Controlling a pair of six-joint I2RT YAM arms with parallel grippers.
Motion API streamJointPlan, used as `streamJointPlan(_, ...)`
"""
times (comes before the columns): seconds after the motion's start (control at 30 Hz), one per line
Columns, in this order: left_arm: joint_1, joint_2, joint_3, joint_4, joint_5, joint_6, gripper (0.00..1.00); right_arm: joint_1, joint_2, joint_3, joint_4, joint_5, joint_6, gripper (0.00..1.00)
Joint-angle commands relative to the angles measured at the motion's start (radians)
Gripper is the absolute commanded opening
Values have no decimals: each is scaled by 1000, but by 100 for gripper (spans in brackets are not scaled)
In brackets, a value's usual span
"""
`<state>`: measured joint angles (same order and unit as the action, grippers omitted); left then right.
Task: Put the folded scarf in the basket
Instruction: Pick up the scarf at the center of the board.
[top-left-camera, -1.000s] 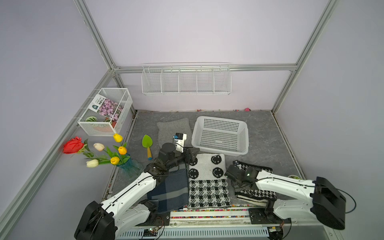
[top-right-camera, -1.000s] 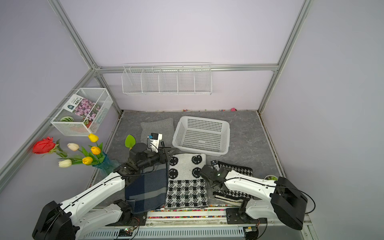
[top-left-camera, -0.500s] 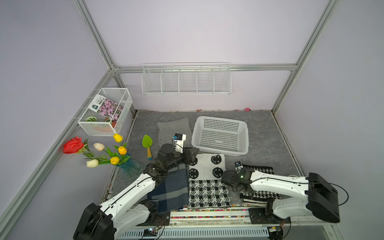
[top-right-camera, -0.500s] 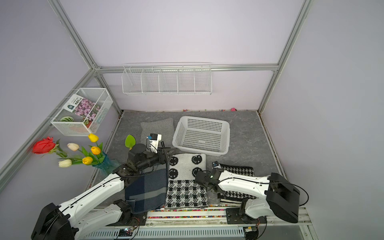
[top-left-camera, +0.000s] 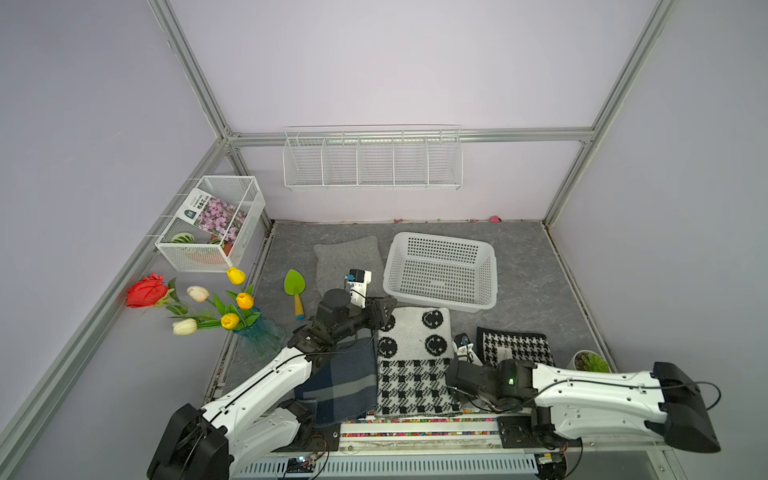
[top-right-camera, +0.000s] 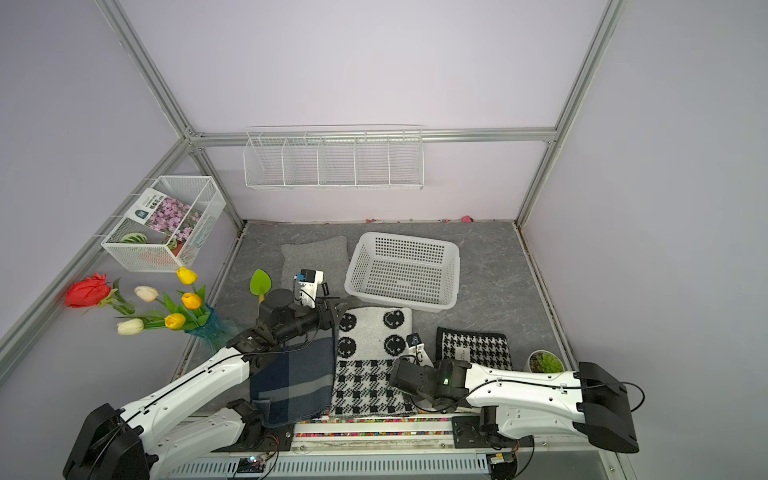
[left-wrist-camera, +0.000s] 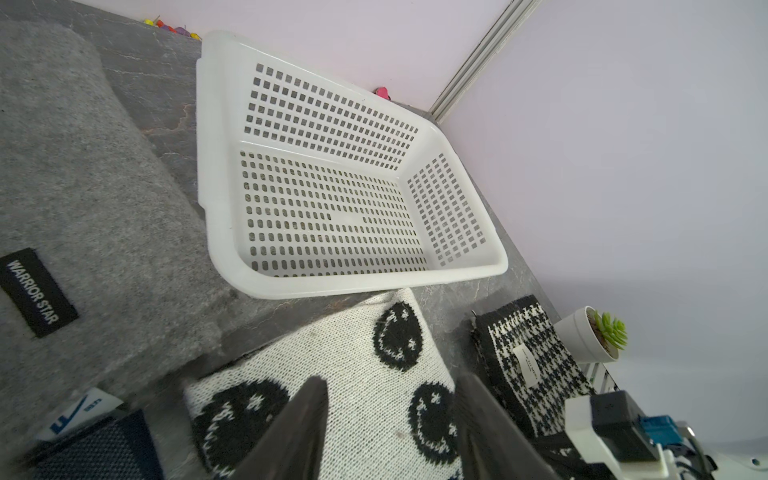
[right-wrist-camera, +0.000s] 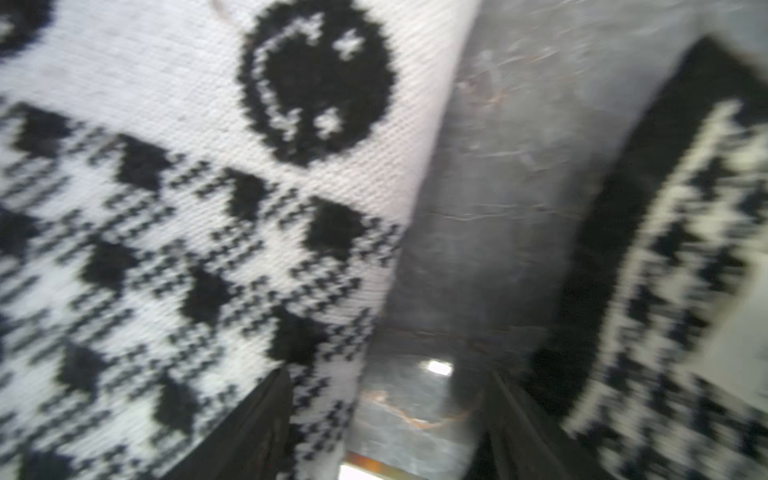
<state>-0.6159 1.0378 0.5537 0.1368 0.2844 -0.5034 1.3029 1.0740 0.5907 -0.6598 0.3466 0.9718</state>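
The folded scarf (top-left-camera: 411, 357), white knit with black smiley faces and a houndstooth half, lies flat at the front middle of the table in both top views (top-right-camera: 374, 353). The basket (top-left-camera: 444, 302), low, white and perforated, stands just behind it and holds nothing (left-wrist-camera: 216, 166). My left gripper (top-left-camera: 384, 316) is open over the scarf's far left corner, and the knit (left-wrist-camera: 357, 361) shows between its jaws (left-wrist-camera: 390, 380). My right gripper (top-left-camera: 449, 376) is open at the scarf's right edge (right-wrist-camera: 166, 208). One jaw is over the knit and the other is over bare table (right-wrist-camera: 388, 374).
A navy plaid scarf (top-left-camera: 345, 382) lies left of the white one, a black houndstooth scarf (top-left-camera: 515, 347) to its right, and a grey scarf (top-left-camera: 347, 259) behind. A green trowel (top-left-camera: 295, 291), a vase of tulips (top-left-camera: 249, 328) and a small potted succulent (top-left-camera: 590, 361) stand nearby.
My right arm has moved left, from over the black houndstooth scarf to the white scarf's right edge, and its jaws have widened. The left arm has not moved.
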Motion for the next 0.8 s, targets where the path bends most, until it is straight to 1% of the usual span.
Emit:
streamJointPlan(0.0,-4,5,-3,-5,-8,11,54,17,-25,-52,165,-70,-4,79)
streamJointPlan(0.17,-4,5,-2,-6,-8,13,54,24,39,-88,226,-133,7,79)
streamJointPlan(0.23,-4,7,-2,-4,-7,12,54,25,68,-91,224,-148,5,76)
streamJointPlan(0.27,-4,10,-1,-5,-6,12,54,25,81,-89,202,-143,2,73)
streamJointPlan(0.37,-4,14,0,-5,-2,11,54,26,117,-20,19,-59,17,60)
streamJointPlan(0.4,-4,15,1,-6,-2,9,54,25,131,19,-71,-3,31,58)
streamJointPlan(0.47,-4,19,0,-12,-9,-1,53,-8,154,71,-185,52,6,56)
streamJointPlan(0.57,-4,36,0,-15,-19,-7,53,-87,210,133,-277,77,-76,57)
streamJointPlan(0.63,-4,60,-4,-10,-26,-7,53,-134,244,155,-297,94,-150,59)
streamJointPlan(0.67,-4,79,-4,-8,-27,-8,53,-158,257,166,-318,121,-175,63)
streamJointPlan(0.7,-4,93,-2,-6,-22,-8,53,-184,259,172,-313,123,-185,64)
streamJointPlan(0.77,-4,128,-5,7,-6,-7,53,-201,258,186,-272,122,-237,63)
